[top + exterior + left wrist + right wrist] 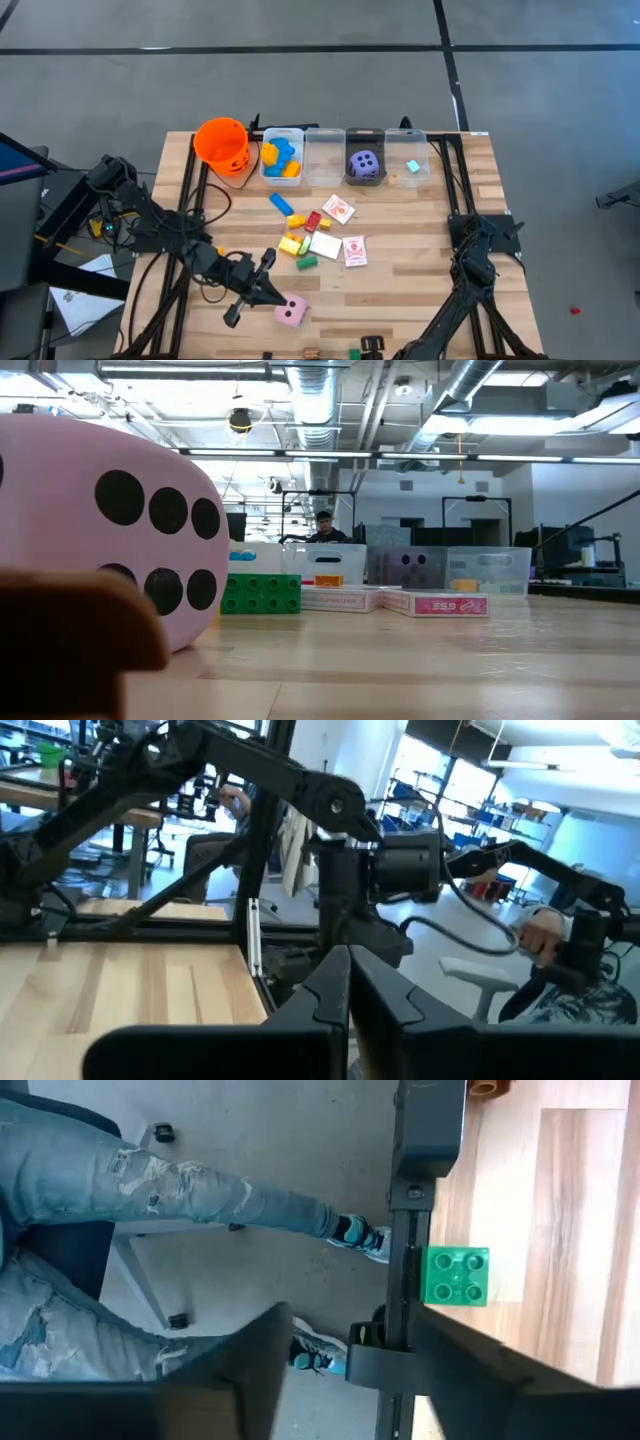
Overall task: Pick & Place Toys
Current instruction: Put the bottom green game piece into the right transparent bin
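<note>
Left tool (pixel 272 296) (shut) beside pink die (pixel 291 313).

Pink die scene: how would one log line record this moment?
left gripper: shut, beside pink die | right gripper: open, empty, near table edge | purple die: in bin

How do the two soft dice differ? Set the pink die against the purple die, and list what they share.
The pink soft die lies loose on the bare wooden table near its front edge, beside the left gripper; the purple soft die sits inside a clear rectangular bin at the back. The pink die's top shows two dark dots; the purple die's top shows about five. Both are rounded cubes with dark dots, and no gripper holds either.
</note>
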### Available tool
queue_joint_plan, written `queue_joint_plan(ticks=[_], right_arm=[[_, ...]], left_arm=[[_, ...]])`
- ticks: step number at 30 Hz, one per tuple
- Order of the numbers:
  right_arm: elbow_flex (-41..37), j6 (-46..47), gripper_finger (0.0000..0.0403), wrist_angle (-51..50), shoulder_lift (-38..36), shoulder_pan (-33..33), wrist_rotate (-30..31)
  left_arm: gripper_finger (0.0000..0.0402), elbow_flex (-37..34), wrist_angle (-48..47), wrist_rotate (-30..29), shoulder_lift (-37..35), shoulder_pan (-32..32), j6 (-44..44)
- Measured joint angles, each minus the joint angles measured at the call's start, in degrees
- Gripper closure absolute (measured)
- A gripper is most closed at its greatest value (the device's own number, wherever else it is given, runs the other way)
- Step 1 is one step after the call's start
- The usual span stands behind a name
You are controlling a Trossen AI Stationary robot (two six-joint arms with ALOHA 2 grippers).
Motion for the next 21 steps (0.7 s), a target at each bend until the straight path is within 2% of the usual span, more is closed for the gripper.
queue_joint_plan(ticks=[3,6,21], right_arm=[[0.0,0.0,0.0147,0.0,0.0,-0.3,-0.1],[0.0,-0.4,0.0122,-0.1,0.0,-0.7,1.2],[-1.5,0.1,0.0117,-0.6,0.5,-5.1,1.0]], left_arm=[[0.0402,0.0,-0.1,-1.5,0.0,0.0,0.0],[0.0402,0.0,0.3,-1.6,0.0,0.0,0.0],[0.0402,0.0,0.3,-1.8,0.0,0.0,-0.1]])
